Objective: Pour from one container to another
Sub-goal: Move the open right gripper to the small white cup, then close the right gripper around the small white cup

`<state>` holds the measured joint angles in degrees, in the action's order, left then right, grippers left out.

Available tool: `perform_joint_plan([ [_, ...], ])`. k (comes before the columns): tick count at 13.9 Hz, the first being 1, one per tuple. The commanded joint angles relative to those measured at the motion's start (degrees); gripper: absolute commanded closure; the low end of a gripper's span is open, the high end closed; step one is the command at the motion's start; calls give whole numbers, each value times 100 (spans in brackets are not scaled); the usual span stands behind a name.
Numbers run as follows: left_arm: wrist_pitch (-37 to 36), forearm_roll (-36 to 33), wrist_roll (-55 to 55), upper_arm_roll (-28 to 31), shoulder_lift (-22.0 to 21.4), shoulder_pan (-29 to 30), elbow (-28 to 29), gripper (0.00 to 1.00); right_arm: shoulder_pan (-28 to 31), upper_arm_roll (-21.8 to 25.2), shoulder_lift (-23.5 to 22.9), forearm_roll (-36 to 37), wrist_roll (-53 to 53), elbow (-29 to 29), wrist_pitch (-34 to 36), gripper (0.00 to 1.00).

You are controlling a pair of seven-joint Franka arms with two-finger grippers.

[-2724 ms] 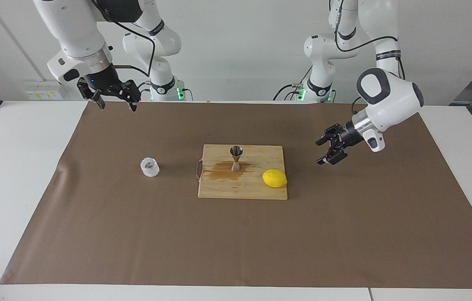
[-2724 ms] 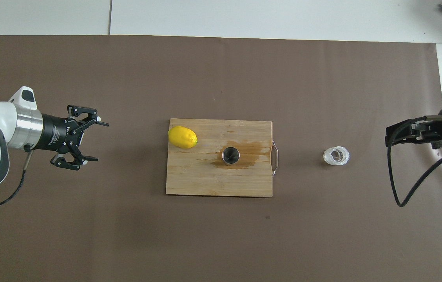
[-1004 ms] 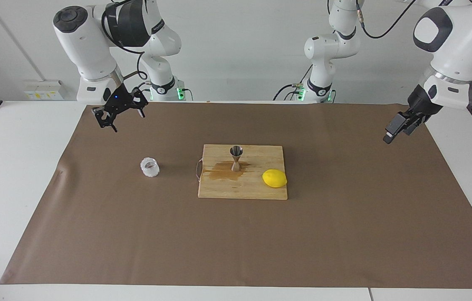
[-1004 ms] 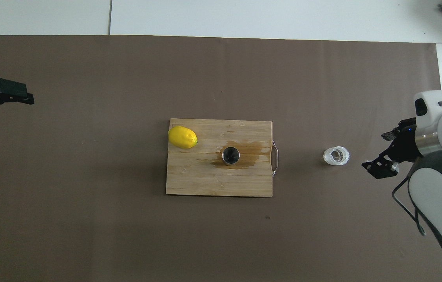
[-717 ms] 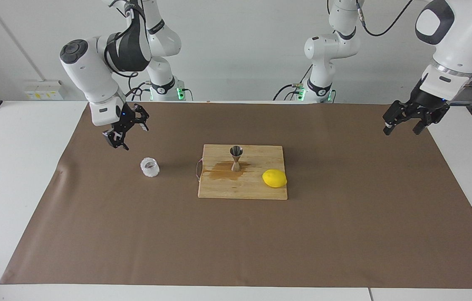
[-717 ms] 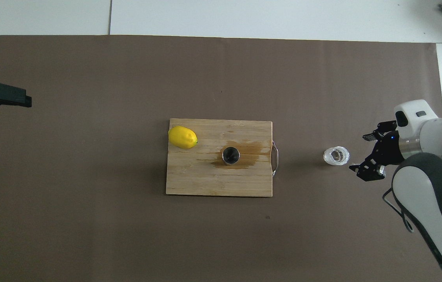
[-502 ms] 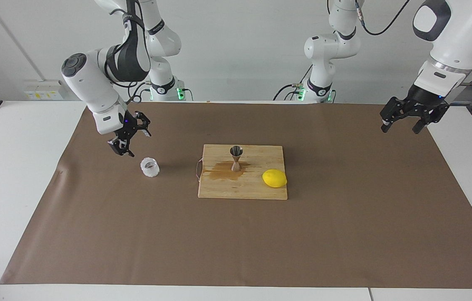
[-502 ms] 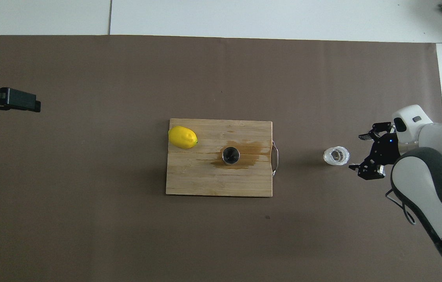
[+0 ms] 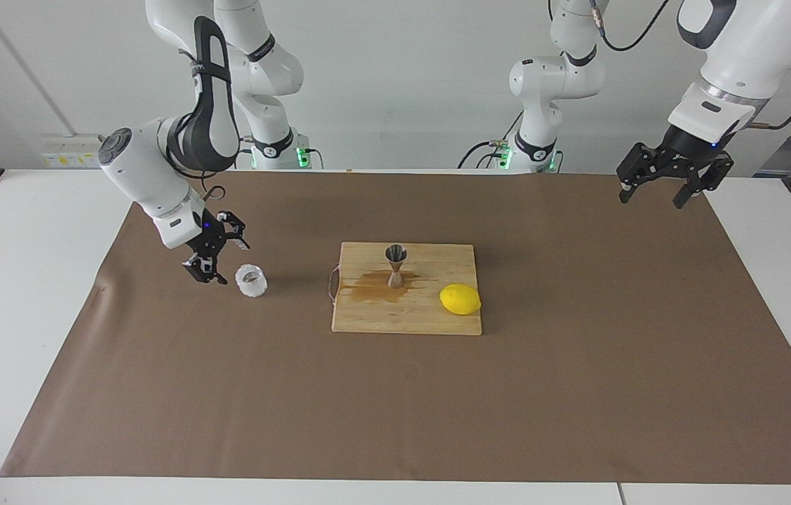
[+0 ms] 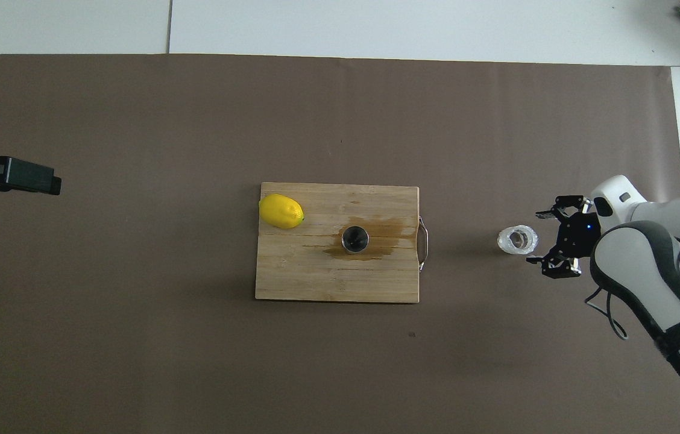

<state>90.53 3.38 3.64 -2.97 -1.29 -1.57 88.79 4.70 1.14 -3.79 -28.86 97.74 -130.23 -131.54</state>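
Presently shows the approach to a side grasp, with no pouring begun. Finds the right pincer low and just beside the glass cup, on the side facing the desk edge at the right arm's end. Shows its jaws spread wide, turned toward the cup wall and holding nothing; cannot tell any contact with the glass. Suits the task: leaves the cup's mouth free and probably allows a wrist roll to tip it out.

Places the cup upright on the brown paper covering the desk, well apart from the cutting board and toward the right arm's end edge. Cannot tell what the cup contains.

Sets the steel jigger upright on the board at the desk's centre, mouth up to receive the pour. Stands it in a brown wet stain, so the board seems to serve as a spill catcher. Leaves a lemon at the board corner toward the left arm's end and away from the robots, clear of the likely pour path.

Parks the left pincer raised over the desk edge at the left arm's end, jaws wide, empty and waiting. Calls next for closing on the cup; warns of a narrow target mouth.
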Motion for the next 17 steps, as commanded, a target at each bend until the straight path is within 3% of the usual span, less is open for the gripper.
perform_joint_plan([
  [1,-360,-389,84,52,-82,-115,-2,0,102,-43,-60,-435,577,-81,-126,0],
  [10,-299,-127,40,16,-161,-80,68,0,269,-43,-534,-1183,1940,-143,-161,0],
  [17,-291,-162,381,51,-187,-37,139,0,216,-52,-605,-1333,1985,-160,-91,0],
])
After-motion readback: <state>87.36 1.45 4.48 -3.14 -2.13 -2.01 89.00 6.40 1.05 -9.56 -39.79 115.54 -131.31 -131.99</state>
